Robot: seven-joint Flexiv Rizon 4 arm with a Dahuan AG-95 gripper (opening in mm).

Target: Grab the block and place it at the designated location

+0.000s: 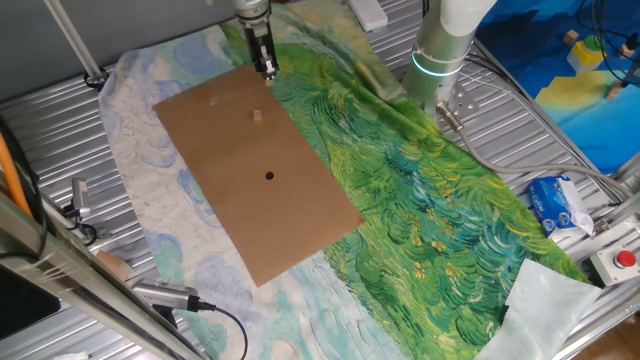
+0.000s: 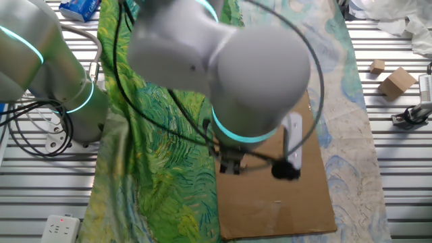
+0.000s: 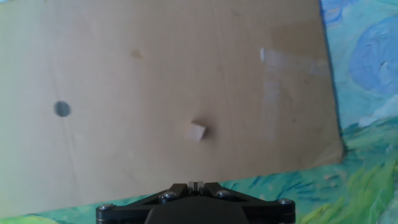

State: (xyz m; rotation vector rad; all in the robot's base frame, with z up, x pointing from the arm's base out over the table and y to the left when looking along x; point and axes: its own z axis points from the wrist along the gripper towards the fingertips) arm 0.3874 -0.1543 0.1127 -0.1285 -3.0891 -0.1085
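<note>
The block point(image 1: 257, 114) is a tiny tan cube lying on the brown cardboard sheet point(image 1: 300, 215), in its far half. The black dot point(image 1: 269, 176) sits near the sheet's middle, nearer the camera than the block. My gripper point(image 1: 268, 70) hangs over the sheet's far edge, behind the block and apart from it, fingers together and empty. In the hand view the block point(image 3: 197, 131) lies ahead of the closed fingertips point(image 3: 195, 184) and the dot point(image 3: 61, 109) is far to the left. In the other fixed view my arm hides the block and the dot.
The cardboard point(image 2: 283, 202) lies on a green and blue painted cloth point(image 1: 430, 200). The arm's base point(image 1: 440, 60) stands at the back right. A blue tissue pack point(image 1: 558, 205) and a red button point(image 1: 625, 260) are at the right. Wooden pieces point(image 2: 397, 81) lie off the cloth.
</note>
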